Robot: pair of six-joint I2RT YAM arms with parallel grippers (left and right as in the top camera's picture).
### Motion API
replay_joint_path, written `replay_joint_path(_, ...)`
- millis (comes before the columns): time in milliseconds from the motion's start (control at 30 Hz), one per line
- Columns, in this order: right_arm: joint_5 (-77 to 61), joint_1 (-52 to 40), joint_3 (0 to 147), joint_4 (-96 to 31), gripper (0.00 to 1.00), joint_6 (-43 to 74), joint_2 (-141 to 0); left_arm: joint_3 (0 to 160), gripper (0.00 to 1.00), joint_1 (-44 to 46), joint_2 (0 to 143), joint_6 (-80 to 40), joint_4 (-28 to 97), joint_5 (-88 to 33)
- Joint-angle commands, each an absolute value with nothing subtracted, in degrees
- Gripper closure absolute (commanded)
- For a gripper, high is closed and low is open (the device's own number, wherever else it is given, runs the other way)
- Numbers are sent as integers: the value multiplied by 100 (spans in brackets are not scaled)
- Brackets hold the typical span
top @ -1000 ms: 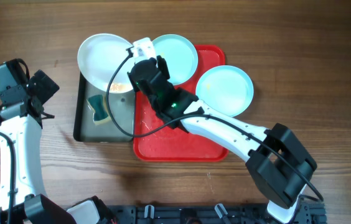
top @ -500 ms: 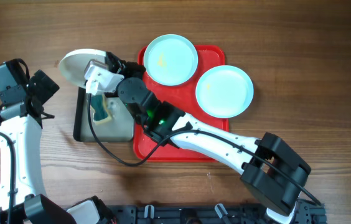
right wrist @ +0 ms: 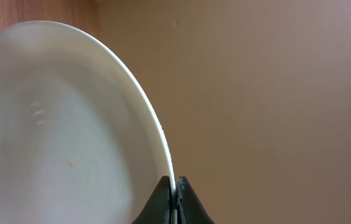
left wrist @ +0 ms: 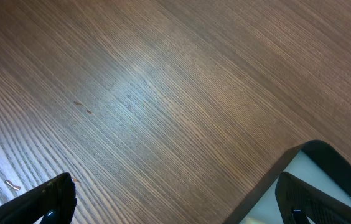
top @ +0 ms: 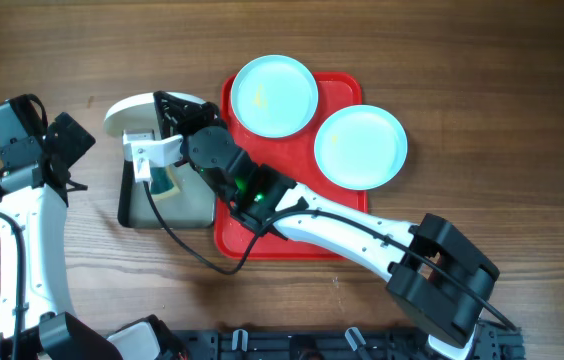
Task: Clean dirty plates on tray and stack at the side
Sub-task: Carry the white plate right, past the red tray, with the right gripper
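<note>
now that the right arm has swung further left, the white plate point(top: 122, 112) no longer lies flat to the overhead camera as it did a second ago. it stands tipped steeply on edge at the far end of the small tray point(top: 190, 205), near the sponge point(top: 165, 183); whether it touches that tray i cannot tell. the right end effector point(right wrist: 174, 186) is pressed together on the plate's rim, pinching it. the orange crumbs seen earlier are out of view and only a pale speck shows in the wrist view, so i judge this a dump of scraps, with wiping not yet done. the upper mint plate point(top: 274, 95) and the right mint plate point(top: 360, 147) sit unmoved on the tray point(top: 292, 235), the right one overhanging its edge. the left end effector point(left wrist: 175, 186) hangs spread and empty over bare desk point(left wrist: 132, 93).
</note>
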State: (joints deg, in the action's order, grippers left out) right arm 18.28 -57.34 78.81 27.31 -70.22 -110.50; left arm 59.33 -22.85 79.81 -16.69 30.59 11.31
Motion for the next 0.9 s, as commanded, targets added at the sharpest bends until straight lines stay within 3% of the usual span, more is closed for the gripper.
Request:
replay_joint_path(0,1616,-5776,7966,2770,96,-7220,-11065,5996,0,-2305,7940,-1734,3044,1162)
replay_joint_path(600,1540,-5780,7964,2683,96,-7150,-11065,5996,0,-2305,7940,-1734,3044,1162)
replay_joint_path(700,1894,-5760,7964,2794,96,-7859,-11067,5996,0,-2305,7940,-1734,3046,1162)
replay_joint_path(867,1710,-5778,7961,2294,96,-6388,-11067,5996,0,-2305,7940,-1734,3044,1162)
